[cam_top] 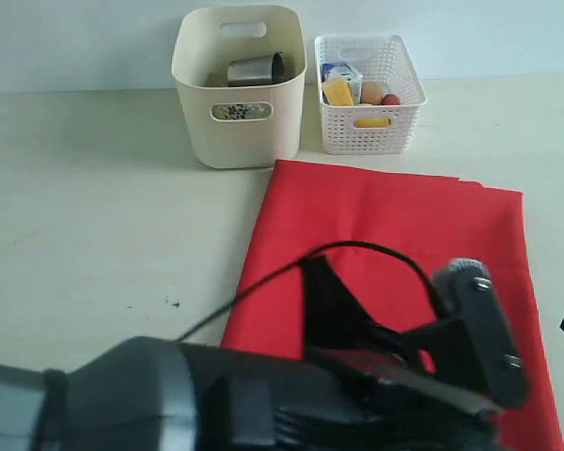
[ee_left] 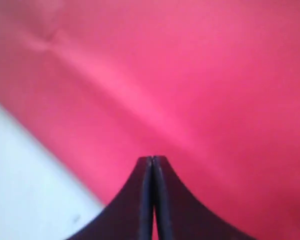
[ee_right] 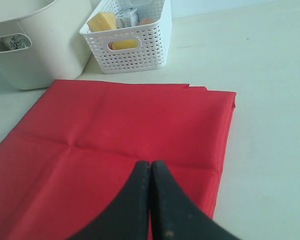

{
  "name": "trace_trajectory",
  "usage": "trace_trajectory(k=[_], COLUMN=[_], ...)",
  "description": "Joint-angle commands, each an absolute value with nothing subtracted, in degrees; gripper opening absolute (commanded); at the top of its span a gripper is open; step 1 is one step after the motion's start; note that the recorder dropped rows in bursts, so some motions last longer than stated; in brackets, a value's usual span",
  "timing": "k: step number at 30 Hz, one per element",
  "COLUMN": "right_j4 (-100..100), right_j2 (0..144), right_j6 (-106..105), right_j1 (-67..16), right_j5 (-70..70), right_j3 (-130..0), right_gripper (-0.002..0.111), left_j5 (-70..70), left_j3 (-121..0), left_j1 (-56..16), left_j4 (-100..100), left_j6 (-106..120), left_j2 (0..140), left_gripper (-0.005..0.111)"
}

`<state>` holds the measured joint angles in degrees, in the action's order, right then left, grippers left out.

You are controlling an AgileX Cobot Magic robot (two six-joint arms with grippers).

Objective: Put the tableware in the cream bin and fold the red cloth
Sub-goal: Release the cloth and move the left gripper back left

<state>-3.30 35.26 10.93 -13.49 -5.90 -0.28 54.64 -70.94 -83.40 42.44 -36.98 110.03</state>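
Red cloth [cam_top: 395,235] lies flat on the table [cam_top: 94,216], in front of the cream bin [cam_top: 240,122] and the white lattice basket [cam_top: 367,132].

The left arm's dark bulk fills the exterior view's foreground and hides the cloth's near edge. The left gripper [ee_left: 152,159] has its jaws pressed together over blurred red fabric; it pinches none. The right gripper [ee_right: 150,164] is also closed, holding nothing, to the right of the cloth. Inside the bin a steel cup [cam_top: 256,69] and, through the handle slot, a patterned item are visible. The basket's food is partly hidden.
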Motion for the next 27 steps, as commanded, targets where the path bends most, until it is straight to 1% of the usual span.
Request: trace_trajectory(k=[1,3,6,9,12,16,19,23,25,27], right_j4=[-2.81,-2.81,-2.81,-3.04,-3.03,-3.03,-3.03,-3.37,-5.81,-7.25], right_j2=[35.35,35.35,35.35,35.35,35.46,37.6,41.61,49.6,55.39,61.55], right_j6=[10.25,10.51,10.53,10.77,11.91,12.36,13.34,14.39,14.12,13.62], right_j1=[-13.37,-13.37,-13.37,-13.37,-13.37,-13.37,-13.37,-13.49,-15.67,-19.73], right_j5=[-6.18,-6.18,-5.64,-4.92,-4.49,-4.26,-1.34,3.95,5.33,5.2], right_j3=[0.0,0.0,0.0,0.0,0.0,0.0,-1.82,-8.54,-12.34,-15.43], right_gripper=[0.0,0.0,0.0,0.0,0.0,0.0,0.0,0.0,0.0,0.0], left_j5=[69.96,69.96,69.96,68.02,57.76,36.75,26.88,21.37,17.89,14.74], left_j3=[-59.14,-53.05,-44.06,-35.69,-30.43,-25.26,-22.73,-21.34,-20.97,-20.83], left_j1=[-83.05,-81.63,-77.08,-69.63,-59.01,-46.09,-40.48,-35.94,-34.52,-33.73], left_j4=[58.62,62.0,62.85,62.85,62.96,62.96,64.13,65.69,66.7,67.32], left_j6=[-54.8,-59.33,-64.06,-67.48,-72.4,-77.35,-77.35,-78.62,-78.62,-78.62], left_j2=[101.83,97.1,88.58,79.8,72.65,66.4,65.63,66.32,67.16,67.97], left_gripper=[0.0,0.0,0.0,0.0,0.0,0.0,0.0,0.0,0.0,0.0])
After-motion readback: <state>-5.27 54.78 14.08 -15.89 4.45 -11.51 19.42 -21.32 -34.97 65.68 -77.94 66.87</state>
